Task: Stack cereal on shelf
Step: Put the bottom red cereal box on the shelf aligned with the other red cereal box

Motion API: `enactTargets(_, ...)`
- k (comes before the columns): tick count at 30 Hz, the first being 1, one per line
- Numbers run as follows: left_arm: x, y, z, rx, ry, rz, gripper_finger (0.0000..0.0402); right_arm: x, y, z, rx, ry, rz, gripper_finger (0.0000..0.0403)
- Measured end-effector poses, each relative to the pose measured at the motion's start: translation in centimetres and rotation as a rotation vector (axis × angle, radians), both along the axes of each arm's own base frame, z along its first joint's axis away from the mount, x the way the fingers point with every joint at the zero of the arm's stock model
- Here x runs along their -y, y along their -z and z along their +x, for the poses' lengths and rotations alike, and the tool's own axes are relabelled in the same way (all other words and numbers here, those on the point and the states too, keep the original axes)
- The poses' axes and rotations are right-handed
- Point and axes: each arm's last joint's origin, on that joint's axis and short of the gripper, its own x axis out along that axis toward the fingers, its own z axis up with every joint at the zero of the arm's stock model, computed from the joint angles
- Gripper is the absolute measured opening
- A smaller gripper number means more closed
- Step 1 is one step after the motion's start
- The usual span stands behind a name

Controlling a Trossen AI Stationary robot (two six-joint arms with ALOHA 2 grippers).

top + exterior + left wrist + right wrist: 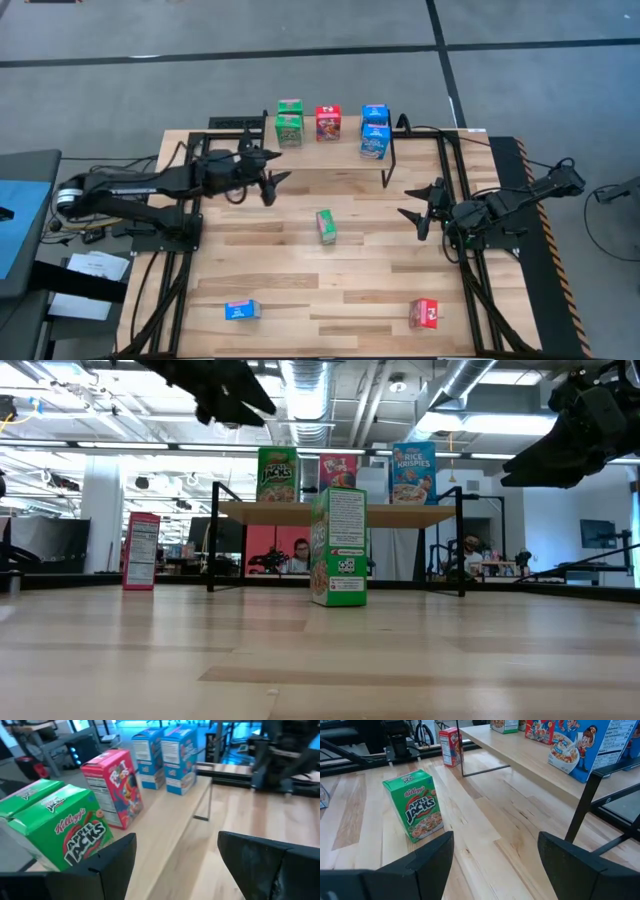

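Right gripper (417, 204): fingers parted, holding nothing, hanging above the tabletop (300, 300) on its right side, facing toward the middle. Left gripper (268, 175): likewise spread and empty, poised just in front of the shelf (340, 152) near its left end.

Shelf stock as I read it from above: two green Apple Jacks boxes (289, 121) at the left, one red box (328, 122) in the middle, two blue Rice Krispies boxes (375, 130) at the right.

Loose stock: a green Apple Jacks box (326, 226) upright near the table's centre; a blue box (242, 311) at the near left; a red box (426, 314) at the near right.

Step in hand, in my judgement: fetching the central green box. It stands between the two grippers, well apart from both, and lies left of centre in my right wrist camera's view. To do this well I would lower the right gripper until its fingers straddle the box's narrow faces, square the wrist to the box so it does not twist or tip on closing, grip around mid-height, and lift clear before swinging toward the shelf's green group. The shelf's black leg (582, 805) stands close to my right gripper's path; I would keep clear of it.
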Motion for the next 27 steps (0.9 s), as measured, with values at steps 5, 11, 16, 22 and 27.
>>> enactTargets(5,1.5,-0.7,-1.7,-0.021,0.057,-0.004,0.027,0.0,0.0,0.0,0.0,0.0,0.0,0.0313)
enactTargets(11,3.2,-1.0,-3.9,-0.024,0.106,-0.089,0.027,0.0,0.0,0.0,0.0,0.0,0.0,0.0313)
enactTargets(16,4.5,-1.3,-5.7,-0.022,0.154,-0.143,0.027,0.0,0.0,0.0,0.0,0.0,0.0,0.0313)
enactTargets(22,5.8,-1.5,-7.4,-0.005,0.174,-0.194,0.027,0.0,0.0,0.0,0.005,0.002,0.001,0.0313)
enactTargets(27,6.8,-1.5,-8.1,-0.004,0.197,-0.212,0.027,0.0,0.0,0.0,0.004,0.002,0.001,0.0313)
